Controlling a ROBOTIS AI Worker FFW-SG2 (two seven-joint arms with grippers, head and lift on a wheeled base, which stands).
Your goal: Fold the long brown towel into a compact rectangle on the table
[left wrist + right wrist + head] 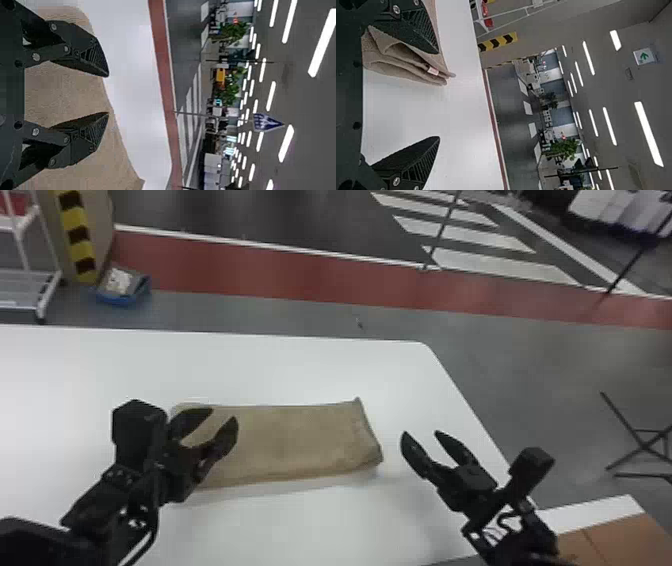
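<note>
The brown towel (295, 440) lies folded as a flat rectangle on the white table, its long side running left to right. Over its left end is my left gripper (225, 415), fingers apart and holding nothing. Seen from the left wrist, the left gripper (109, 95) stands open above the towel (67, 89). My right gripper (421, 433) is open just right of the towel's right end, not touching it. From the right wrist, the right gripper (440, 95) has bare table between its fingers, and the towel's layered end (403, 63) with a small pale tag shows beside one finger.
The white table (300, 365) has its far edge behind the towel and its right edge beyond my right gripper. At the lower right is a brown surface (610, 540) with a white border. A blue bin (122, 290) and a white rack (40, 275) stand on the floor behind.
</note>
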